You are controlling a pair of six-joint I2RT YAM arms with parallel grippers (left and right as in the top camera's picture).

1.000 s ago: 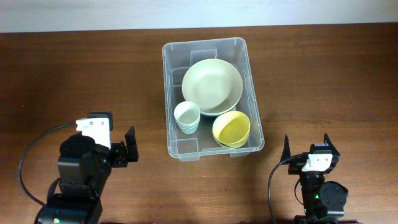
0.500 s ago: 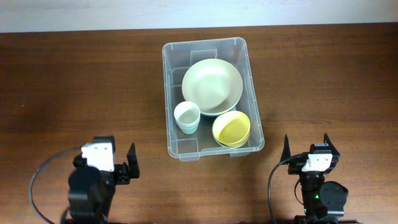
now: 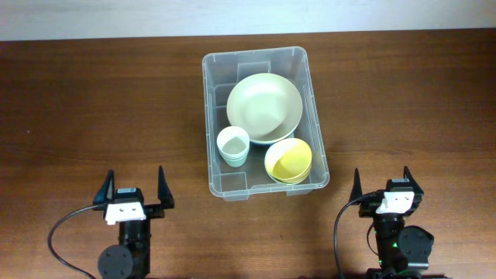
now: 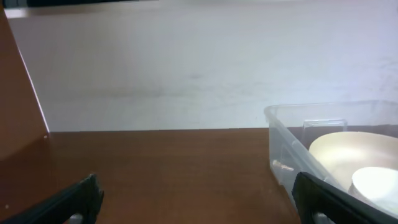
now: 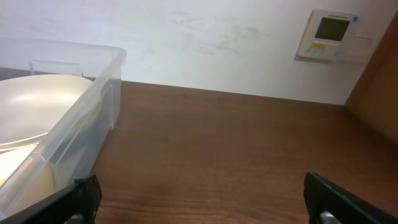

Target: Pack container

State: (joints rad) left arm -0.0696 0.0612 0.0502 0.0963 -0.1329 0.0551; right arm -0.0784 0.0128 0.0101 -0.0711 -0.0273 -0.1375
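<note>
Left end effector [image 3: 133, 188] is released, fingers spread wide, nothing between them. It sits at the near edge of the bench [image 3: 93, 101], left of the container and well apart from it. Right end effector [image 3: 383, 183] is the same: released, empty, at the near edge, right of the container and near its near-right corner without touching. Both wrist views look level across the bench toward the back wall, each catching one side wall of the container. The container [image 3: 256, 52] stands mid-bench, long side running away from the arms. Inside it, a big pale green bowl [image 3: 263, 107] fills the far half, a white cup [image 3: 232, 144] sits near-left of it and looks nested in a second cup, and a yellow bowl [image 3: 288, 160] is in the near-right corner. The yellow bowl's rim meets the big bowl's, and I can't tell which rides over which. No loose dish shows outside the container in any view, so the packing looks finished and the step reads as parking the arms. To do that well, keep both end effectors released and low, and hold them clear of the clear rim, which is easy to misjudge. Mind the cable [image 3: 58, 232] looping beside the left arm. If one more item had to go in, the bare floor at the near-left corner looks like the only room. It would need a drop straight from above, releasing only once below the rim so nothing knocks the cup.
</note>
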